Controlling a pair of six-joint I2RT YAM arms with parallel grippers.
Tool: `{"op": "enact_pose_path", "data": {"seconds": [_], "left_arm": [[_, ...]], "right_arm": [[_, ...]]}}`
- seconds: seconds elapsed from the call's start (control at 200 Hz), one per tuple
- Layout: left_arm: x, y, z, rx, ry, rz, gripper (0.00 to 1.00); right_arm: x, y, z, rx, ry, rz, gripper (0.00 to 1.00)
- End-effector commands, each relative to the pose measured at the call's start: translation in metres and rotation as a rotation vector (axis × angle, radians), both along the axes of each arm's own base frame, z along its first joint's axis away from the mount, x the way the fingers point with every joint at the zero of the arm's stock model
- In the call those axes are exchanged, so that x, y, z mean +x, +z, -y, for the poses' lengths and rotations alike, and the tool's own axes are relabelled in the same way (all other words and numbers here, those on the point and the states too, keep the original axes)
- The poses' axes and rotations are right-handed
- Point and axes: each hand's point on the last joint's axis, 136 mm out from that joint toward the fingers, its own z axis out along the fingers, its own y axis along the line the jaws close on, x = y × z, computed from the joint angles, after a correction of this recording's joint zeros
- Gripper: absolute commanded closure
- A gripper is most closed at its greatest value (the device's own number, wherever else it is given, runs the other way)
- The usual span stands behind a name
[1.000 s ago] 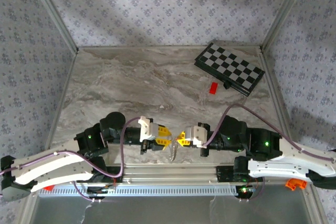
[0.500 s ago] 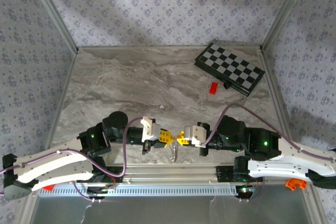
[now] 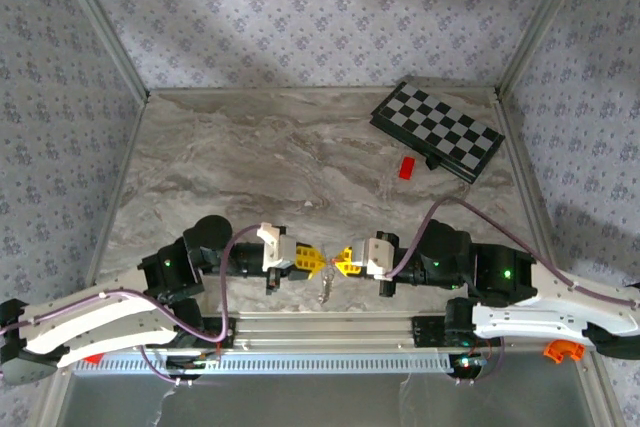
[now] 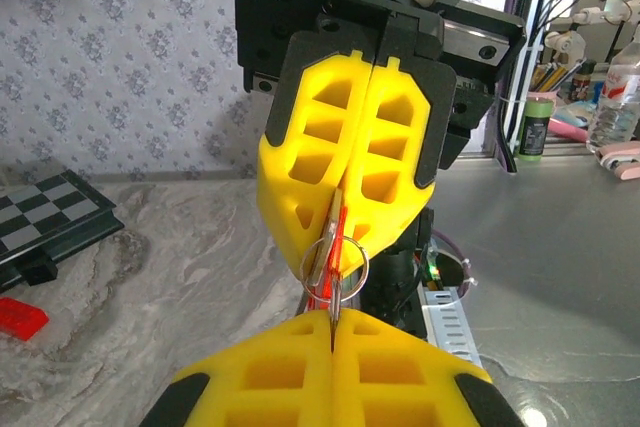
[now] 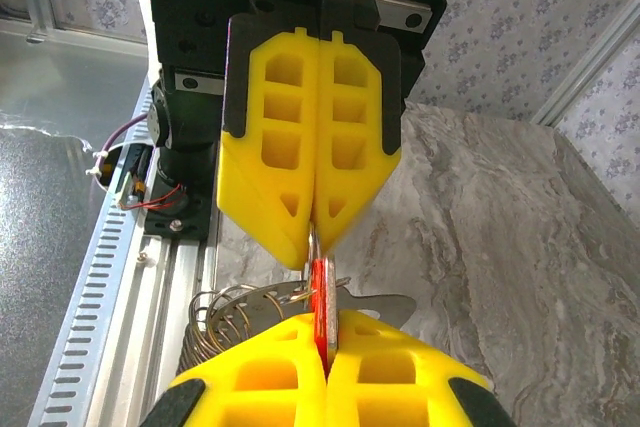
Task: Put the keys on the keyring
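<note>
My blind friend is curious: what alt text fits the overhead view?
A robot's left gripper and right gripper meet tip to tip at the front of a marble table, pinched shut on a dangling bunch of keys. A chessboard and red block lie far right.

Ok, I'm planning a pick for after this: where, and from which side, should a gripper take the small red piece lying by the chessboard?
Probably from straight above, closing across its narrow width. The red piece lies flat on the table, so only its long edges offer a hold. The chessboard sits close beside it, so a sideways approach looks cramped.
</note>
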Motion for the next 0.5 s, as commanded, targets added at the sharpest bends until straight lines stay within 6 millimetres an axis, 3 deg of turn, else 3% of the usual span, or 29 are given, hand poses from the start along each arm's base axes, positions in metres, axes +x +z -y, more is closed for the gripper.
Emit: {"op": "enact_pose_path", "data": {"seconds": [0.0, 0.495], "left_arm": [[0.002, 0.009, -0.007, -0.036, 0.027, 0.028, 1.00], [-0.007, 0.006, -0.002, -0.007, -0.039, 0.002, 0.97]], "right_arm": [[0.003, 0.005, 0.011, 0.007, -0.034, 0.008, 1.00], [0.000, 0.002, 0.009, -0.007, -0.016, 0.000, 1.00]]}}
